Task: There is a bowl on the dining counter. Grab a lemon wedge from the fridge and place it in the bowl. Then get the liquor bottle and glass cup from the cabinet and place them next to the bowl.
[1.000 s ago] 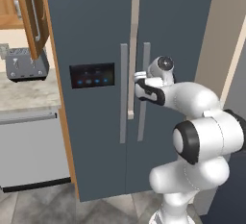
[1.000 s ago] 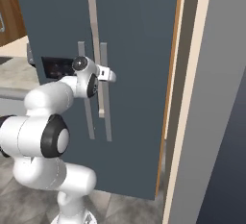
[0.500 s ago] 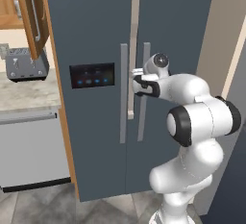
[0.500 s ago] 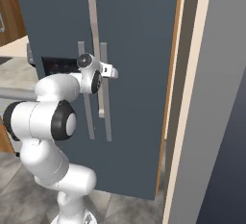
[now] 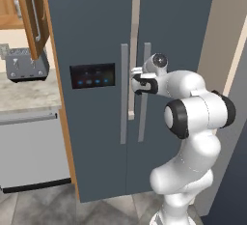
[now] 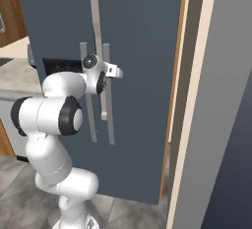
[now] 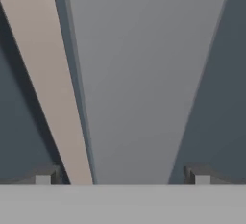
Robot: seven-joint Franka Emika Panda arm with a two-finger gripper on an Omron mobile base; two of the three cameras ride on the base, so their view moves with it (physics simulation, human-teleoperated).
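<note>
At the far left of the left base view you have the open wooden door of the cabinet [image 5: 33, 19] in the upper left corner, hanging over a grey toaster [image 5: 26, 64] that sits on the pale worktop [image 5: 29, 93]. Below the worktop is a light grey appliance front [image 5: 31, 151].

Moving right, the fridge [image 5: 91, 35] takes the middle of the frame, both doors shut, with its black panel [image 5: 92, 76] and blue lights on the left door. Its two long grey handles run down the centre: the left handle [image 5: 124, 93] and the right handle [image 5: 143, 91], with a pale strip showing in the seam between the doors.

Right at the handles, slightly right of centre, you see the gripper [image 5: 136, 83], at the end of the white arm that bends back toward the lower right. In the right base view the gripper [image 6: 114, 71] sits against the right handle [image 6: 108, 93] in the upper middle of the frame. In the hand view a broad grey handle [image 7: 144, 83] lies between the two finger tips [image 7: 43, 176], which stand fully apart on either side of it and are not clamped on it.
</note>
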